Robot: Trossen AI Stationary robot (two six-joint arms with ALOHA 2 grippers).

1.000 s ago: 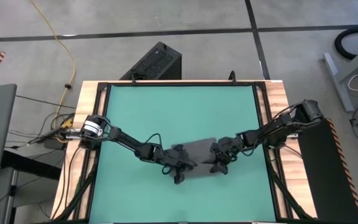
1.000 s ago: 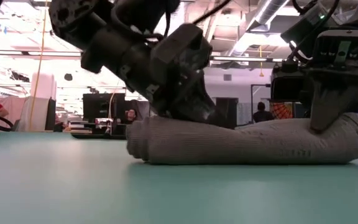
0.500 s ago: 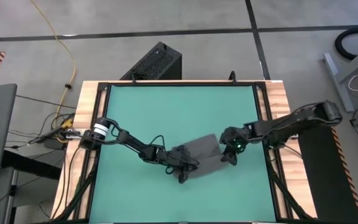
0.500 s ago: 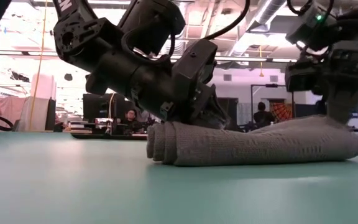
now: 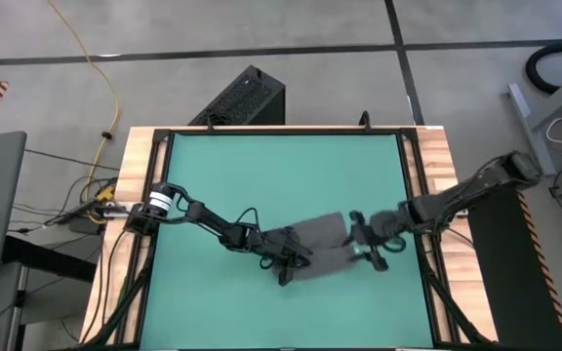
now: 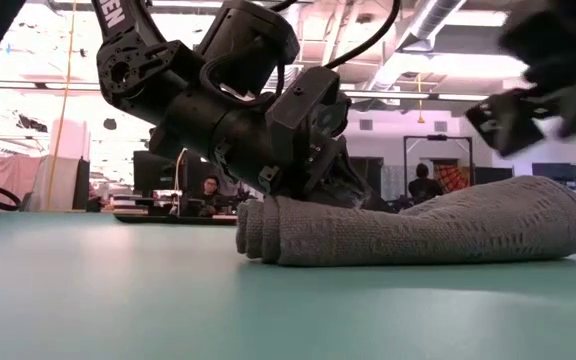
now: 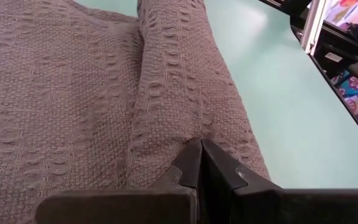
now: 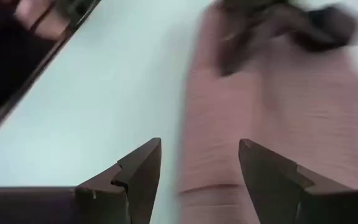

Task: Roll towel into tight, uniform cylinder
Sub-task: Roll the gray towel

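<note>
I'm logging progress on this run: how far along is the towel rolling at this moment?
Done: the dark grey knitted towel already lies on the teal table partly wound into a layered roll, thicker at one end than the other. In hand: the left pincer, shut, presses on the roll, while the right pincer is open, off the towel's end. Left: rolling up the remaining flat part, then evening and tightening the roll into a uniform cylinder.

1. Plain dark grey woven cloth towel (image 5: 317, 246): uniform grey, knobbly weave texture, no print.
2. Flat teal table surface (image 5: 281, 175): solid teal; pale wood border, black rim.
3. Black two-finger left gripper (image 7: 199, 163); black right gripper (image 8: 199, 167).
</note>
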